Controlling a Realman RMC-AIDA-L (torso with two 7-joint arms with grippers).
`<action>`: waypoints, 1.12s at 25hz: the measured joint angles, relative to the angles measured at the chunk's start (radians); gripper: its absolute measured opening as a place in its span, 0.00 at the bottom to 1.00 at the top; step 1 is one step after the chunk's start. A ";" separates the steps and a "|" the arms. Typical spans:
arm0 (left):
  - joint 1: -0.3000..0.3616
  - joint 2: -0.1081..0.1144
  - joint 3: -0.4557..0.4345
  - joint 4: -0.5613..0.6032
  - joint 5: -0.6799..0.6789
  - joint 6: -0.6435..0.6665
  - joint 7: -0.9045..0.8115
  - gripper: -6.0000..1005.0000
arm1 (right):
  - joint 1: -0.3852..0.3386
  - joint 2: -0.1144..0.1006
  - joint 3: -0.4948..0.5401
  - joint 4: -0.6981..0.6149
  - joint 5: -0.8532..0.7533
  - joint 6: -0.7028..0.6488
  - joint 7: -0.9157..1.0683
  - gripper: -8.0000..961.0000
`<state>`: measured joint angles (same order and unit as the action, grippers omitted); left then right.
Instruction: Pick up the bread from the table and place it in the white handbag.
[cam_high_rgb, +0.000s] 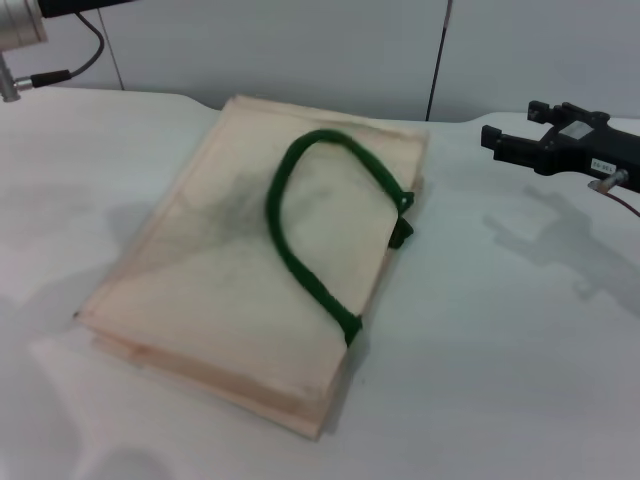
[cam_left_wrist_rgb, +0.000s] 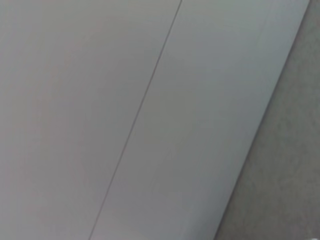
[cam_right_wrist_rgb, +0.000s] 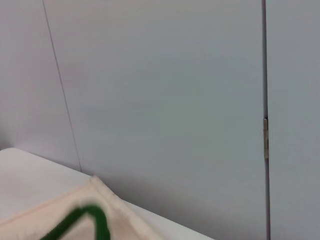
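The white handbag (cam_high_rgb: 240, 290) lies flat at the far edge of the table, its dark green rope handle (cam_high_rgb: 290, 230) looped on top. A corner of it and its handle also show in the right wrist view (cam_right_wrist_rgb: 107, 207). The bread is not in view in any frame. A faint dark patch (cam_high_rgb: 228, 205) shows on the bag's fabric; I cannot tell what it is. My right gripper (cam_high_rgb: 518, 128) hovers above the table to the right of the bag, open and empty. Only part of my left arm (cam_high_rgb: 20, 30) shows at the far left corner; its gripper is out of view.
The white table (cam_high_rgb: 500, 330) stretches around the bag on all sides but the far one. A grey panelled wall (cam_high_rgb: 300, 45) stands close behind the table's far edge. The left wrist view shows that wall (cam_left_wrist_rgb: 150, 120) and a grey speckled surface beyond its edge.
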<state>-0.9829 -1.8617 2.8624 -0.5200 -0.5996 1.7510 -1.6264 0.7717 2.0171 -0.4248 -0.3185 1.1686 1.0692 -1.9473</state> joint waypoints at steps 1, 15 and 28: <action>0.000 -0.001 0.000 0.000 0.001 -0.005 0.000 0.25 | 0.000 0.000 0.000 0.000 0.000 -0.002 0.000 0.93; 0.116 -0.129 -0.002 -0.009 -0.290 -0.054 0.460 0.83 | -0.047 0.009 0.000 0.109 0.339 -0.004 -0.338 0.93; 0.281 -0.173 -0.025 0.400 -0.668 -0.252 1.128 0.83 | -0.095 0.017 0.001 0.285 0.813 0.009 -0.741 0.93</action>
<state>-0.7016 -2.0349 2.8372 -0.1205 -1.2675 1.4988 -0.4982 0.6771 2.0345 -0.4235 -0.0331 1.9816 1.0783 -2.6881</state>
